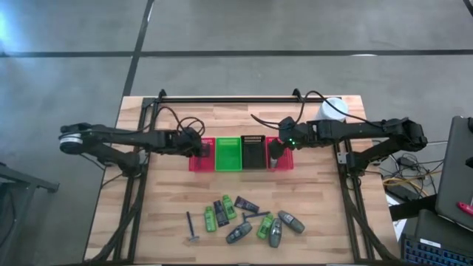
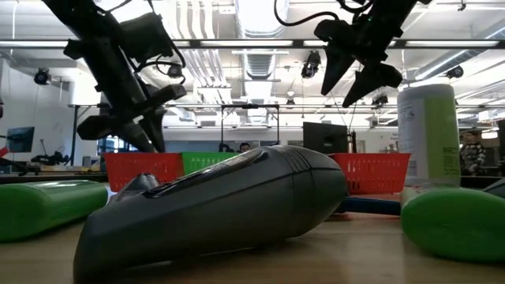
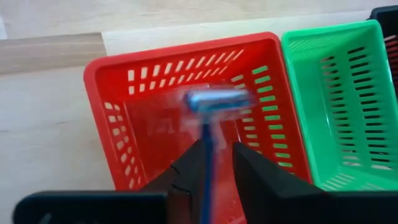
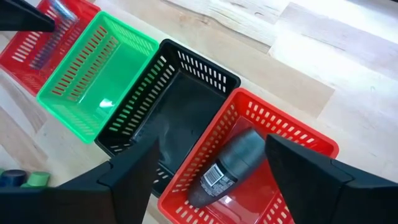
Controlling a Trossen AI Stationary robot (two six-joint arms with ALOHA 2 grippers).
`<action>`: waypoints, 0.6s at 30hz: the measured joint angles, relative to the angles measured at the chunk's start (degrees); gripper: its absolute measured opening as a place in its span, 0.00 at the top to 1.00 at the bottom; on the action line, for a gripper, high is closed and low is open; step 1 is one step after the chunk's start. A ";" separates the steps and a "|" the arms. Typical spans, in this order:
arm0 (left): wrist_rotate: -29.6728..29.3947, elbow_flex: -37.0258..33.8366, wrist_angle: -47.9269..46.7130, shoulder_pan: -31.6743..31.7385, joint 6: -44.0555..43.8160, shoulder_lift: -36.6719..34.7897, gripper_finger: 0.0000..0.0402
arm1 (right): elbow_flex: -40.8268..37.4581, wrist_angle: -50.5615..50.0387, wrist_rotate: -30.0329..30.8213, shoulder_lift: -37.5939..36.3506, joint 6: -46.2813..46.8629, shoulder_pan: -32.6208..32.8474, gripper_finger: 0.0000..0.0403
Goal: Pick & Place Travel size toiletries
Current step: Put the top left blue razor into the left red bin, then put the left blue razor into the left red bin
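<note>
Left gripper (image 3: 219,163) loosening around thin blue razor (image 3: 210,124) over red mesh basket (image 3: 118,87); better released low, centred. Right gripper (image 4: 208,165) apart, empty.

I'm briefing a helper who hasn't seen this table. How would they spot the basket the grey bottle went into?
Look for the row of four mesh baskets across the middle of the wooden table. Go to the end under the right end effector, nearest the tall white canister. That red basket holds a grey oval bottle, beside the black basket; the other red basket holds a blue razor.
</note>
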 joint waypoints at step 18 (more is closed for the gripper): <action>2.24 11.70 -14.26 -4.07 4.10 -8.67 0.52 | 0.00 -0.11 -0.10 0.00 2.08 0.01 0.23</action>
